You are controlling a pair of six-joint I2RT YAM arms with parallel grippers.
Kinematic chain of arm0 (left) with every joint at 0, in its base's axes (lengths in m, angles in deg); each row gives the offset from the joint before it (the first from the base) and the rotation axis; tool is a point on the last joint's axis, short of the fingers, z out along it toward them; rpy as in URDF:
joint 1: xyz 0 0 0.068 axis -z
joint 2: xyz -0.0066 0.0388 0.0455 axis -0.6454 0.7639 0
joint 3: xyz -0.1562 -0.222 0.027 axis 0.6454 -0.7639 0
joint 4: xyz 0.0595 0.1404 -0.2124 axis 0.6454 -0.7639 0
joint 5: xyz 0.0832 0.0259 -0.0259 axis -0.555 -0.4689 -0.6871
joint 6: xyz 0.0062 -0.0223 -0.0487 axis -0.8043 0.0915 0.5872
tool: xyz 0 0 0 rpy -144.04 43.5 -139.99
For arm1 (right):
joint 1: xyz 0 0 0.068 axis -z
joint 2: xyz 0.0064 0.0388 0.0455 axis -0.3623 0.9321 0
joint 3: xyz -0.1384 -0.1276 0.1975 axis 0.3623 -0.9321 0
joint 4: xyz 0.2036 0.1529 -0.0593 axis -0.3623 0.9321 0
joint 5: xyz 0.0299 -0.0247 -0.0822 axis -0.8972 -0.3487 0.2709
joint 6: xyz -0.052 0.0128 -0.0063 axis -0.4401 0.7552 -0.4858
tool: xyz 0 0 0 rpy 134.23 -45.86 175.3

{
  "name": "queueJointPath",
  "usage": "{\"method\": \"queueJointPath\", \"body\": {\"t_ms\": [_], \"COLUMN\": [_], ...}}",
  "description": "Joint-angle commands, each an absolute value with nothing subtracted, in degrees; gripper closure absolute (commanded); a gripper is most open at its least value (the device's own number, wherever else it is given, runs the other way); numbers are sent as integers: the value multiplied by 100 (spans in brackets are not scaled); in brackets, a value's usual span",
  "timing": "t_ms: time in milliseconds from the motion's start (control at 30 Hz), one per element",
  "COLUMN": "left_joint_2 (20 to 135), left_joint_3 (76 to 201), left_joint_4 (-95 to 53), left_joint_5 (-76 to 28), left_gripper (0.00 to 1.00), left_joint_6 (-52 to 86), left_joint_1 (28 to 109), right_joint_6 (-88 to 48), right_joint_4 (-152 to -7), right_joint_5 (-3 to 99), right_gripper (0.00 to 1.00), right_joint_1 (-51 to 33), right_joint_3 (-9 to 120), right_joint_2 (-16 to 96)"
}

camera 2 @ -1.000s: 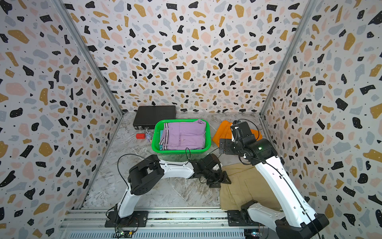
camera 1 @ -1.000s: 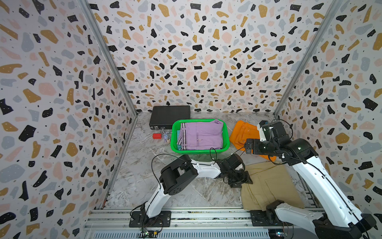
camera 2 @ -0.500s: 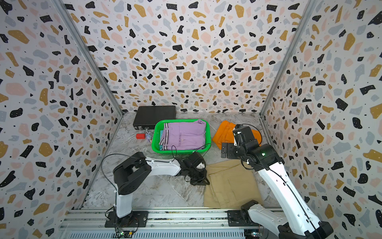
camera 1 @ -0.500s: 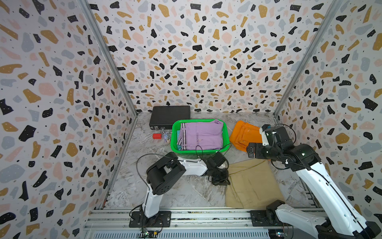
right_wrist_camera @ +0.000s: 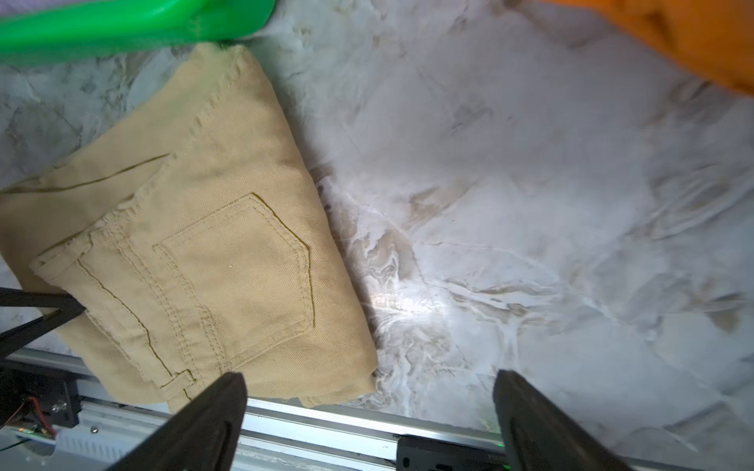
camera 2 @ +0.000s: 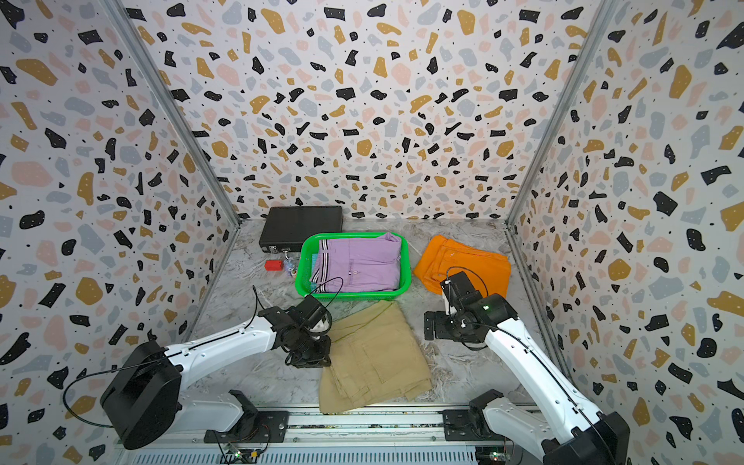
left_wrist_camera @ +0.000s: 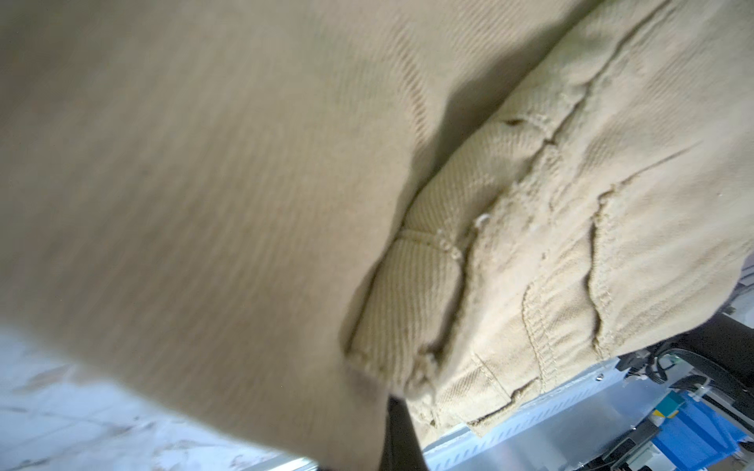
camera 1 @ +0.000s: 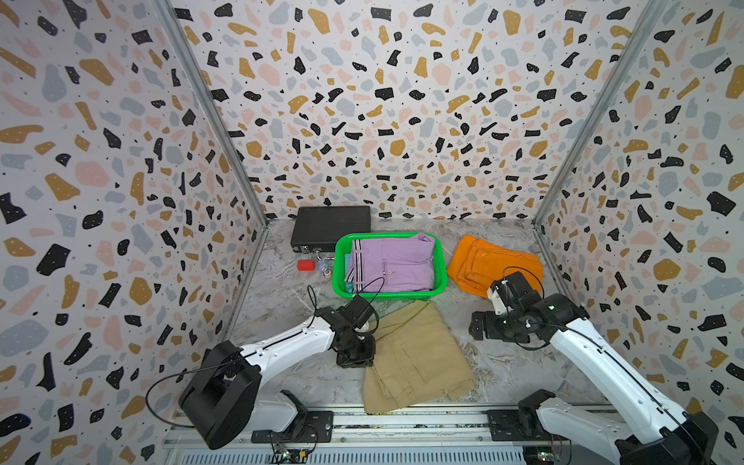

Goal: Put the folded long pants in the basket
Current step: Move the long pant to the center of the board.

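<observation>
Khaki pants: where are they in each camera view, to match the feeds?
Top view: khaki pants, lower centre, just in front of the green basket.
Top view: same place, basket behind.
Left wrist: tan cloth fills most of the frame.
Right wrist: lying flat, pocket up, corner by the basket.
Shared landmark: basket's near rim; absent from left wrist.

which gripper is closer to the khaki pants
Left. The left gripper is shut on the edge of the khaki pants. The right gripper hangs open above bare table, off the pants' opposite edge, not touching them.
</observation>
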State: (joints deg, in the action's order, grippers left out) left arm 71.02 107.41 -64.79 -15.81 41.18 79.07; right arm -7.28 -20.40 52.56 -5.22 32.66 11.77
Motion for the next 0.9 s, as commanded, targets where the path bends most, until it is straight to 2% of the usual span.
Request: {"method": "queueJointPath", "body": {"t_ms": [0,267,633,767,833,867], "left_joint_2": [7156,7872,8353,8444,8466,8472], "left_joint_3": [10940,11452,12016,12056,12071,12076], "left_joint_4": [-7024,-7446,-7505,-7496,-7493,-7495], "left_joint_5": [-1742,-1779,-1802,-1863,-1885,-1894], "left_gripper": [100,100,100,100,100,100], "left_joint_6": [3578,3157,3040,3056,3075,3088], "left_joint_1": [7863,7720,7693,7685,7684,7684], "right_joint_6": [-602,-369,-583,-688,-740,-787], "right_joint_4": [-2909,-4392,-4448,-4456,-4452,-4421], "right_joint_5": [4276,3114,3165,3008,2924,2911], "right_gripper": [0,0,12,21,30,40], "right_joint_1": [-504,-502,-499,-504,-504,-504], "right_joint_3": [2896,2389,2779,2920,2969,2989], "right_joint_2": [1354,2423,4105,4553,4618,4616]}}
